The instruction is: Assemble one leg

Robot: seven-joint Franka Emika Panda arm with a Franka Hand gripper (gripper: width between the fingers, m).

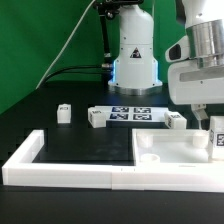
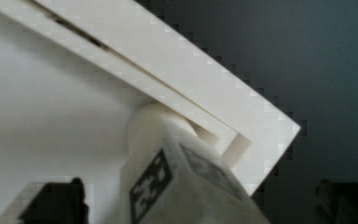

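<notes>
- Leg [image 2: 172, 175] sits between the fingers [image 2: 55, 202], which are spread wide with a gap on each side, so they do not touch it.
- It stands upright, long axis vertical, tag toward the exterior camera, at the corner of the white panel [image 1: 170, 150] on the exterior view's right.
- Beyond that corner's edges lies the white frame, then bare black worktop [image 1: 90, 145].

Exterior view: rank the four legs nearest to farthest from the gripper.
1. Leg under the gripper, gripper, at the panel corner.
2. Leg by the marker board, at the marker board end toward the exterior view's right.
3. Leg at the other end of that board.
4. Lone leg, farthest toward the exterior view's left.
</notes>
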